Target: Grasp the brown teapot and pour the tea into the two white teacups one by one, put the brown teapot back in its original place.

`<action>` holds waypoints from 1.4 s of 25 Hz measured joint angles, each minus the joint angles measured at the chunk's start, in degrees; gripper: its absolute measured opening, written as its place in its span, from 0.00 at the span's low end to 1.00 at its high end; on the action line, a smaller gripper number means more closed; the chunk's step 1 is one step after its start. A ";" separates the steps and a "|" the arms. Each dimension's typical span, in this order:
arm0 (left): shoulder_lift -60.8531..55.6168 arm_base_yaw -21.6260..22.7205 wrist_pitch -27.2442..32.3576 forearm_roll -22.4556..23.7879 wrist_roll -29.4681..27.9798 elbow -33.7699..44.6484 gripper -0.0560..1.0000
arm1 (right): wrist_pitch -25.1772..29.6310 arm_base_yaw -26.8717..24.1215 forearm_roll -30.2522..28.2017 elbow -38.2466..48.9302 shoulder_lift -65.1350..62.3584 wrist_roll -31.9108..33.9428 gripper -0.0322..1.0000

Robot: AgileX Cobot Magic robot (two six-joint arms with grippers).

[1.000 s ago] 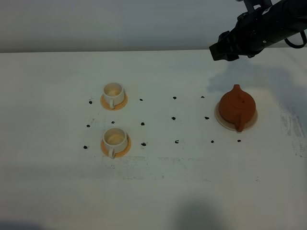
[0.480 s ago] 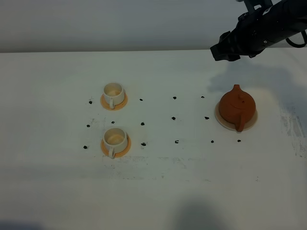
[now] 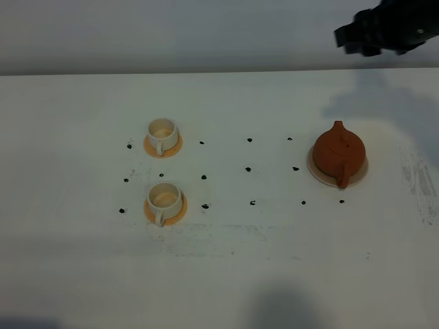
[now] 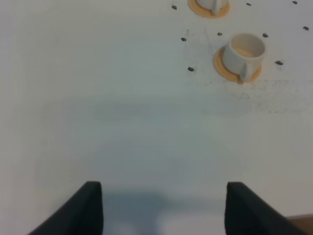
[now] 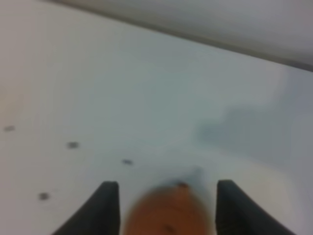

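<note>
**Teapot [image 3: 339,154] on its coaster [image 3: 313,169], both grippers empty**

The teapot sits on the pale coaster at the right of the table [image 3: 274,274], well apart from the two white teacups [image 3: 162,131] on orange saucers [image 3: 178,147]. The right gripper [image 3: 351,35] hangs clear of it, jaws spread wide. The left gripper [image 4: 164,196] gapes over bare table.

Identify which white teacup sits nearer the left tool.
The front teacup, whole in the left wrist view; the rear teacup lies beyond it, cropped at the edge.
</note>
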 joint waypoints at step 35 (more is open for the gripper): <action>0.00 0.00 0.00 0.00 0.07 0.00 0.54 | -12.13 10.45 -13.19 26.39 3.83 28.40 0.45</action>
